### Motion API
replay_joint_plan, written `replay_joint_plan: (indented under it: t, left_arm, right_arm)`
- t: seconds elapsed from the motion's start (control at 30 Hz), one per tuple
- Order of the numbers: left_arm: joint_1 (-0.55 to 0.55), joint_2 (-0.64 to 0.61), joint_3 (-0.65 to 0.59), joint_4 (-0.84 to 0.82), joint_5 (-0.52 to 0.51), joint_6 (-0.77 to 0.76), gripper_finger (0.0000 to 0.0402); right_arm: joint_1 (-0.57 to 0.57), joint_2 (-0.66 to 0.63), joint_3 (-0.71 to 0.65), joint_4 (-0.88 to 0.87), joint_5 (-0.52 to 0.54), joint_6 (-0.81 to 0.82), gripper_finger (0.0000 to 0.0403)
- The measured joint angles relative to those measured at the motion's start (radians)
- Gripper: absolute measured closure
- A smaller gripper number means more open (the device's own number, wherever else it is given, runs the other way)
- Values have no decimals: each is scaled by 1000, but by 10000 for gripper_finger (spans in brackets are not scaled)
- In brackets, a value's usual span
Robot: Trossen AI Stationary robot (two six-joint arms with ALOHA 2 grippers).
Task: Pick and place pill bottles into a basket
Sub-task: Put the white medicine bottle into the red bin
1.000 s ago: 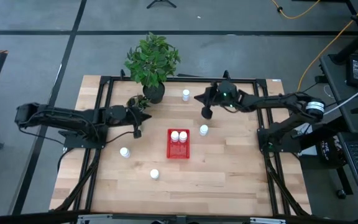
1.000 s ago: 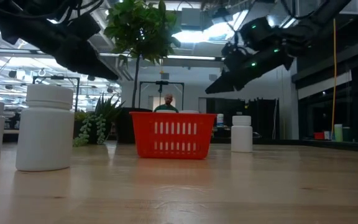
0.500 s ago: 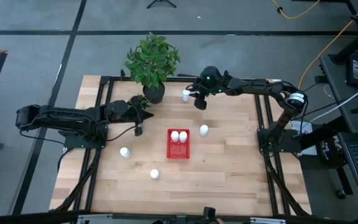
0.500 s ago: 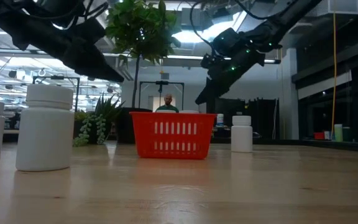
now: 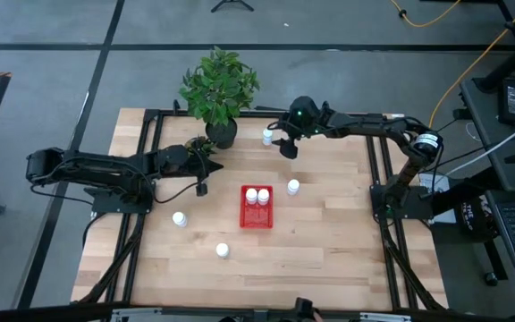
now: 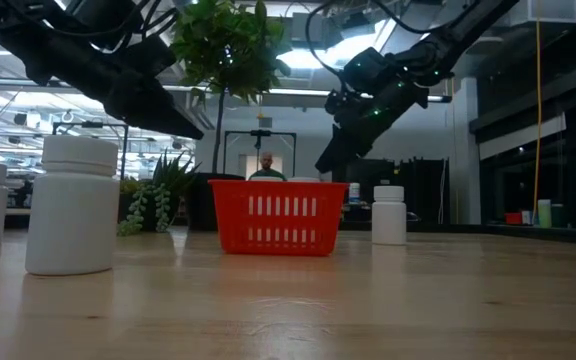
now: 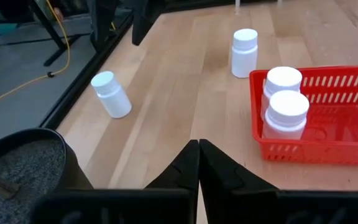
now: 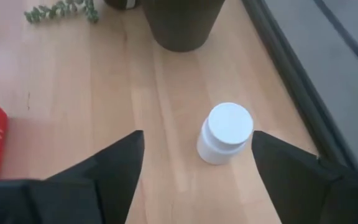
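The red basket (image 5: 257, 215) stands mid-table with two white pill bottles (image 5: 257, 194) upright in it. Several more bottles stand on the wood: one near the far edge (image 5: 267, 136), one right of the basket (image 5: 292, 187), and two toward the near left (image 5: 179, 218) (image 5: 223, 250). My right gripper (image 5: 286, 148) hangs open just right of and above the far bottle (image 8: 225, 134), which shows ahead of its spread fingers (image 8: 114, 168), apart from them. My left gripper (image 7: 197, 155) is shut on nothing, above the table left of the basket (image 7: 328, 134).
A dark pot with a green plant (image 5: 220, 89) stands at the far edge, left of the far bottle, with a small trailing succulent (image 5: 199, 148) beside it. The black frame rail (image 5: 329, 114) runs along the far edge. Bare wood lies near the front edge.
My right gripper has moved slightly toward the far edge and leftward, closer to the bottle near the plant, and its fingers have opened. The bottles and the basket have stayed put.
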Motion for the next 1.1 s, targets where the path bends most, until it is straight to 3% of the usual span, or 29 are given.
replay_joint_plan:
  t: [0.17,0.57,1.1]
  left_arm:
    - [0,0,0,0,0,0,399]
    - [0,0,0,0,-1,0,398]
    - [0,0,0,0,-3,0,400]
  right_arm:
    - [0,14,0,33,57,20,100]
    - [-1,129,-1,141,65,50,100]
    - [-1,152,-1,189,106,58,100]
